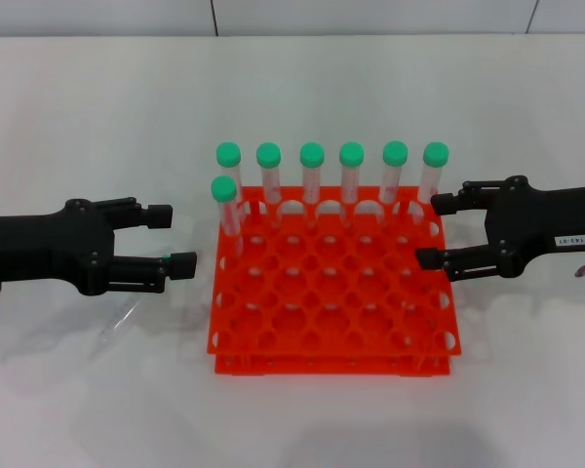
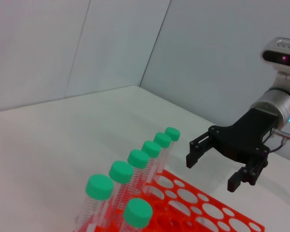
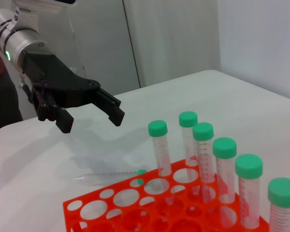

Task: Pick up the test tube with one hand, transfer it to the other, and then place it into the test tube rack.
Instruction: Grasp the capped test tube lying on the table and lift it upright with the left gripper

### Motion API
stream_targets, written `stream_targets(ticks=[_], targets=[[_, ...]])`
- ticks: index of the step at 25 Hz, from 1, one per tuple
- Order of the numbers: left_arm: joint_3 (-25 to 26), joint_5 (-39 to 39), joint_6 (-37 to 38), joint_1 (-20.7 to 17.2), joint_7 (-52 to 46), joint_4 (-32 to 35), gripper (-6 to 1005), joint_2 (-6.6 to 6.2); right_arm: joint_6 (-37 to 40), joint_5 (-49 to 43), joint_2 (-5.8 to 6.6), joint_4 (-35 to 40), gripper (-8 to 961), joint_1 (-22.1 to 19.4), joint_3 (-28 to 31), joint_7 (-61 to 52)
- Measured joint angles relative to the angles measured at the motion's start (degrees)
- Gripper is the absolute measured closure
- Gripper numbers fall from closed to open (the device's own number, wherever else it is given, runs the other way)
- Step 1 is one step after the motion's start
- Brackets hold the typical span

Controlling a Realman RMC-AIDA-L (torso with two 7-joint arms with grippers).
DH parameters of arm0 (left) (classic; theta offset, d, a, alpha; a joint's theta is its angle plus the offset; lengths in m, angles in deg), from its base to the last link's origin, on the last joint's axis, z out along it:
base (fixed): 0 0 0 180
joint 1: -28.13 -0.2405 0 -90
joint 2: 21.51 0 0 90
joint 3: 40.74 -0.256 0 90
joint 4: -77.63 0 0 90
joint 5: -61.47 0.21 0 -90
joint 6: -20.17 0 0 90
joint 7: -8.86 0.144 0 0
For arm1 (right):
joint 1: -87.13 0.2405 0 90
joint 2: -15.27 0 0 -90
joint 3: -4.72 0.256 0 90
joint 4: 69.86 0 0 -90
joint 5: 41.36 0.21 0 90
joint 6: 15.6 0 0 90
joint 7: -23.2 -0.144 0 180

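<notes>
Head view: an orange-red test tube rack [image 1: 331,292] is flanked by two black grippers, both seen with jaws spread and nothing held. Seven green-capped tubes [image 1: 312,180] are stood upright in the rack's far rows. The test tube [image 3: 111,176] still to be handled is seen lying on its side on the white table [image 1: 97,127], just beside the rack's left edge and below the left gripper [image 1: 180,239]; in the right wrist view its pointed tip is turned away from the rack and its green cap lies by the middle of the rack's side edge. It appears slender, clear and faintly graduated, and is hard to make out against the table from above. The right gripper [image 1: 439,232], marked by a small white label, is held slanting downward at the rack's right side. The pick-up is judged not yet begun. For a sound grasp, the left gripper would need to be lowered over the tube's mid-length, jaws set across its axis, with the rack wall kept clear; enough tube should be left exposed for the hand-over
</notes>
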Motion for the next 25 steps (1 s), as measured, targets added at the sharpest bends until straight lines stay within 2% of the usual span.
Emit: stream_targets(ticks=[16, 21, 25], targets=[[0.3, -0.1, 0.2, 0.0, 0.1, 0.0, 117, 0.07, 0.0, 0.0, 0.00, -0.2, 171, 0.4, 0.2, 0.0], [0.3, 0.6, 0.2, -0.7, -1.3, 0.0, 118, -0.39, 0.0, 0.1, 0.00, -0.1, 172, 0.4, 0.2, 0.0], [0.3, 3.5, 0.4, -0.8, -5.6, 0.5, 119, -1.62, 0.0, 0.2, -0.03, -0.1, 172, 0.3, 0.3, 0.0]])
